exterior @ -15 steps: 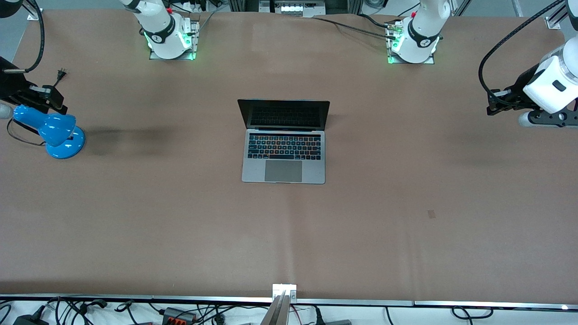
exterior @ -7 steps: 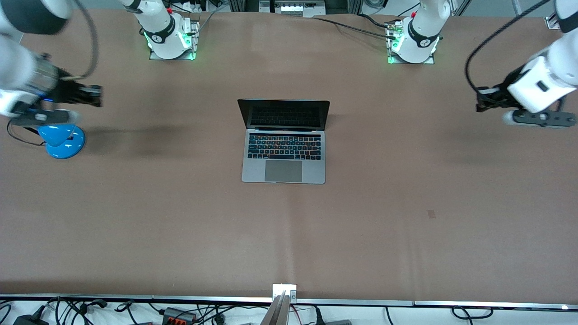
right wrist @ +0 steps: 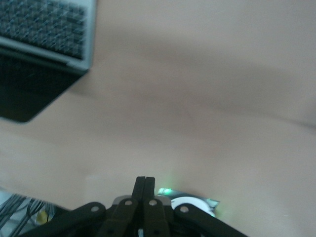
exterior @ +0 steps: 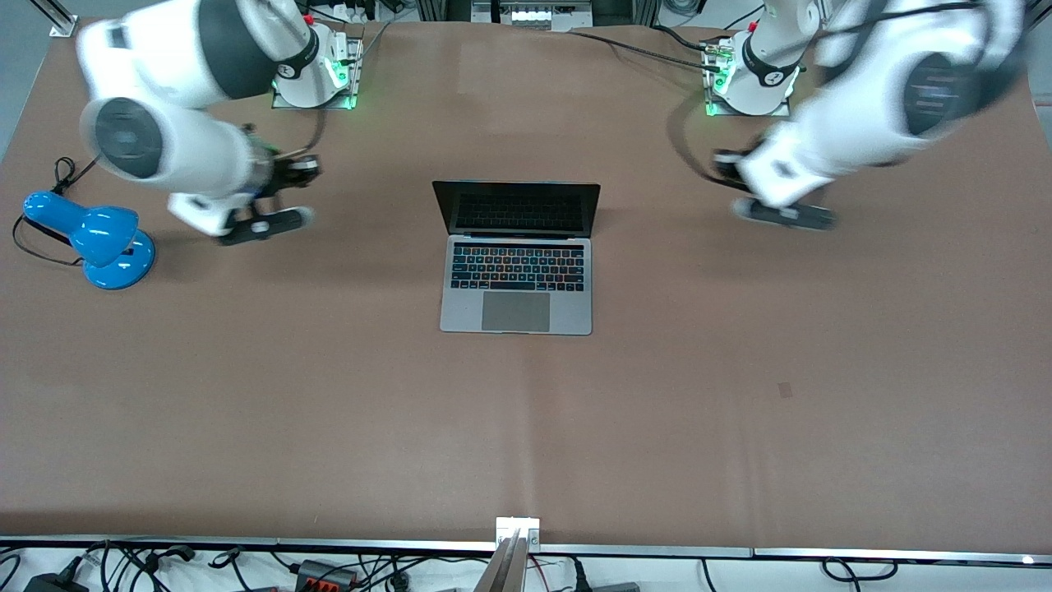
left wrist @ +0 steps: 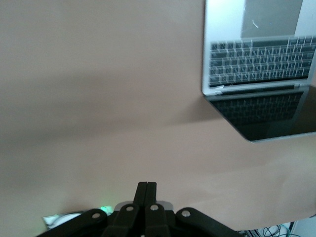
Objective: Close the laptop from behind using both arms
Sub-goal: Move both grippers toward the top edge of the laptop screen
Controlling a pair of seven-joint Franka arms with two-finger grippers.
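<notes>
The silver-grey laptop (exterior: 516,259) stands open at the table's middle, its dark screen upright and facing the front camera. It also shows in the left wrist view (left wrist: 256,64) and the right wrist view (right wrist: 44,44). My left gripper (exterior: 721,166) hangs over bare table toward the left arm's end, apart from the laptop; its fingers (left wrist: 146,186) are shut and empty. My right gripper (exterior: 306,168) hangs over bare table toward the right arm's end, also apart from the laptop; its fingers (right wrist: 145,180) are shut and empty.
A blue desk lamp (exterior: 97,238) with a black cord stands near the right arm's end of the table. The two arm bases (exterior: 312,74) (exterior: 748,82) sit along the table edge farthest from the front camera. Cables lie below the near edge.
Both arms have swung in from the table's ends toward the laptop, each now much closer to its screen. The blue lamp is uncovered again. The laptop has not moved.
</notes>
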